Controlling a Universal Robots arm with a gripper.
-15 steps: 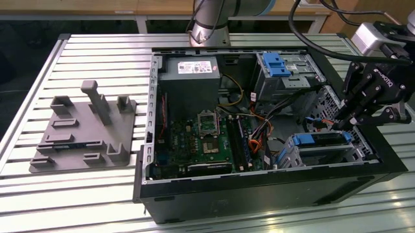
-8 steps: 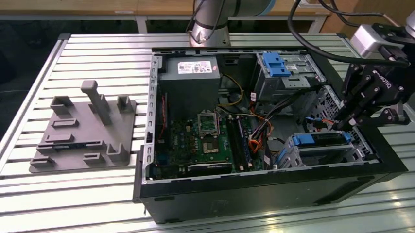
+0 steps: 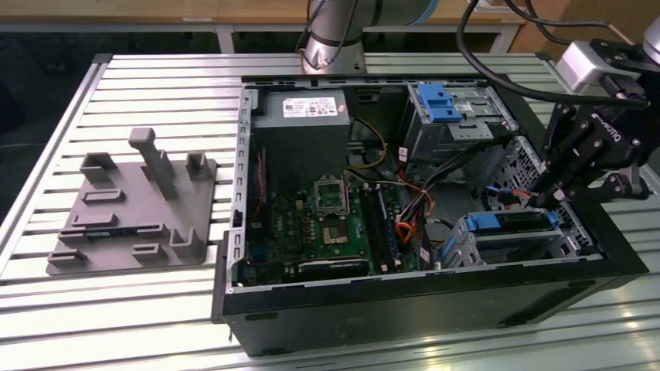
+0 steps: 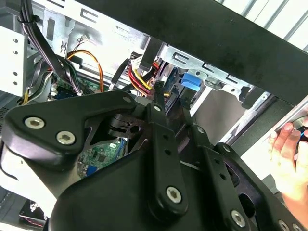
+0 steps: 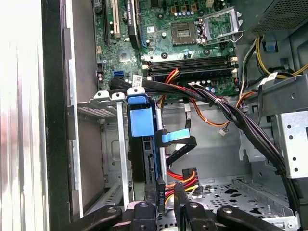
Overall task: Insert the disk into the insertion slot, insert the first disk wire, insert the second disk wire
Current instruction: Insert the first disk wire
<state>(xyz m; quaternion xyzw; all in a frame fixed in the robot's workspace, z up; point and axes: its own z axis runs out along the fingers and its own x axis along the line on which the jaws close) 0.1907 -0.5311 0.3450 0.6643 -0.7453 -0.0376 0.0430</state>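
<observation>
Nearest the lens in both wrist views are the black linkage arms of the gripper [image 5: 169,186]. Its two slim fingers [image 4: 156,110] are parted by a narrow gap and something is most likely held between them. Red and yellow wires [image 5: 185,177] show through the gap from behind.

Just past the fingertips is the disk [image 5: 141,122], a dark drive in a bright blue carrier. It is seated inside the insertion slot [image 5: 122,144], a low silver perforated cage. The fingertips are close against the disk's exposed end; whether they touch it cannot be told. A black cable with a light blue tab [image 5: 175,136] loops just beside the disk. Beyond lies the green motherboard [image 5: 183,29].

In the exterior view, the open black computer case [image 3: 413,309] lies on a slatted metal table [image 3: 154,85]. The gripper reaches down into the case at the exterior view's right, over the slot. A taller silver cage with a blue clip [image 3: 454,108] stands farther back. A grey moulded fixture [image 3: 134,209] rests on the table at the exterior view's left. In the second wrist view, a person's hand [image 4: 288,154] is outside the case wall.
</observation>
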